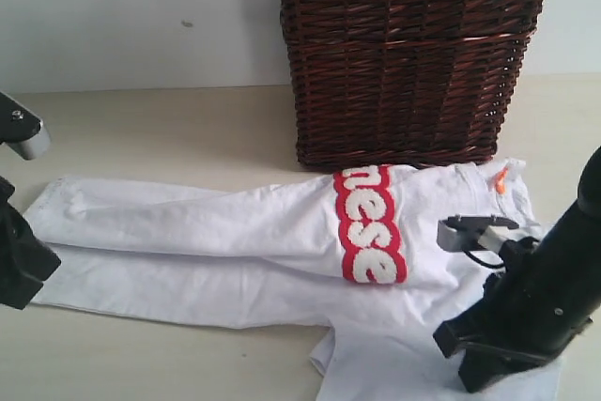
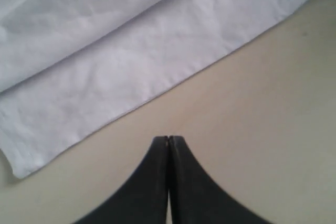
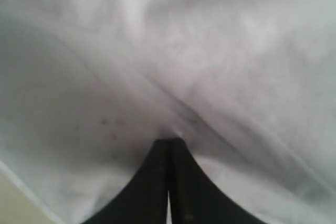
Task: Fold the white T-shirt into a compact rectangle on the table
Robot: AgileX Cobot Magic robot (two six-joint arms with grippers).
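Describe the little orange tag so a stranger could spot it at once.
Start at the dark wicker basket at the back. The white T-shirt lies in front of it, and by the basket's right front corner a small orange tag sits on the cloth. Nothing else is orange; the lettering band to its left is red and white.

white t-shirt [image 1: 235,232] partly folded, flat on table [image 1: 169,138]; red-outlined lettering band showing, crumpled.
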